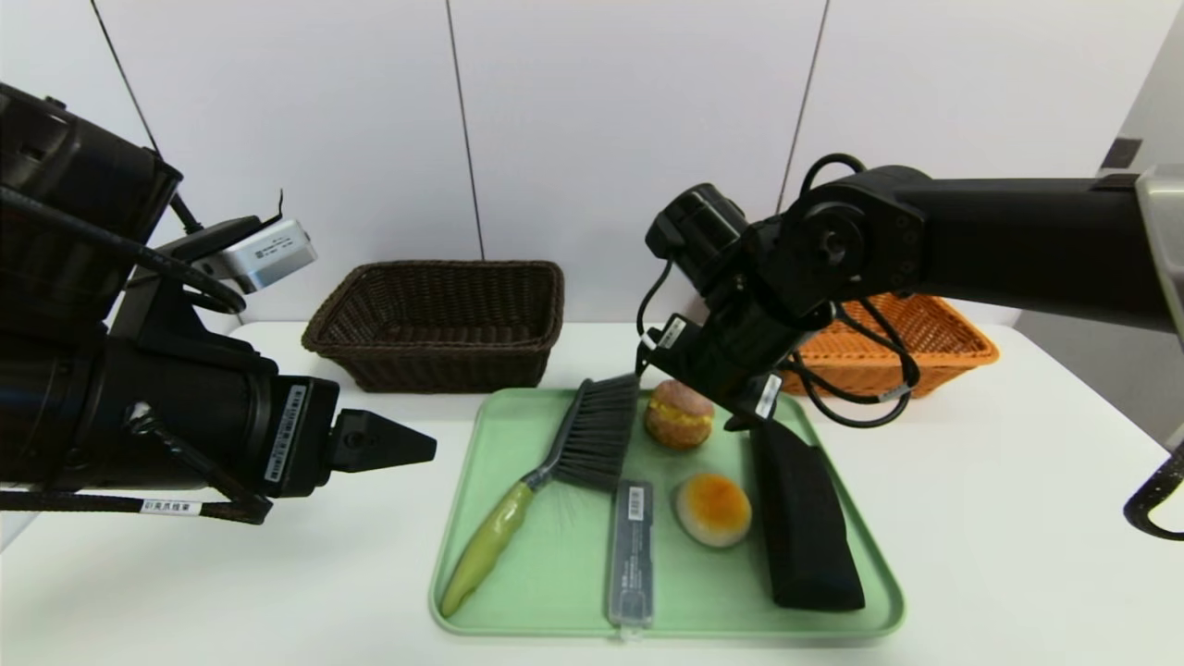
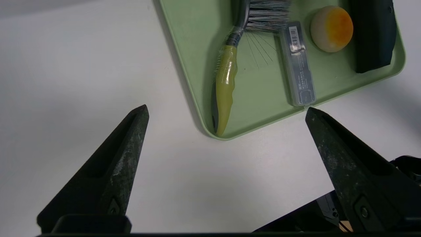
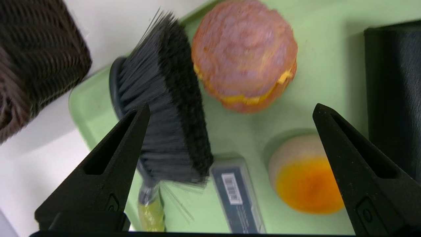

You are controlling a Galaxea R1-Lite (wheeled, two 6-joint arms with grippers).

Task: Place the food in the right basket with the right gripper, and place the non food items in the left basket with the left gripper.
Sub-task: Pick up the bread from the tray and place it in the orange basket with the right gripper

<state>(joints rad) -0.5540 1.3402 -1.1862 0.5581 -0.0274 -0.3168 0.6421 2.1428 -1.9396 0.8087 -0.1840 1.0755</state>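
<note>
On the green tray [image 1: 481, 444] lie the food, a pinkish-brown cream puff [image 1: 679, 414] and a pale orange-topped bun [image 1: 712, 509]. With them lie the non food items: a grey brush with a green handle [image 1: 592, 435], a slim grey barcode case [image 1: 631, 551] and a black pouch [image 1: 805, 527]. My right gripper [image 3: 230, 107] hangs open above the tray's far end, over the cream puff [image 3: 245, 54] and beside the brush bristles [image 3: 164, 108], holding nothing. My left gripper [image 2: 226, 108] is open and empty over the bare table, left of the tray's near corner. The brush handle [image 2: 225, 89] lies just beyond it.
The left basket [image 1: 435, 324], dark brown wicker, stands behind the tray's left side. The right basket [image 1: 925, 342], orange wicker, stands behind the tray's right side, partly hidden by my right arm. White table surface [image 1: 231, 592] surrounds the tray. A wall rises close behind.
</note>
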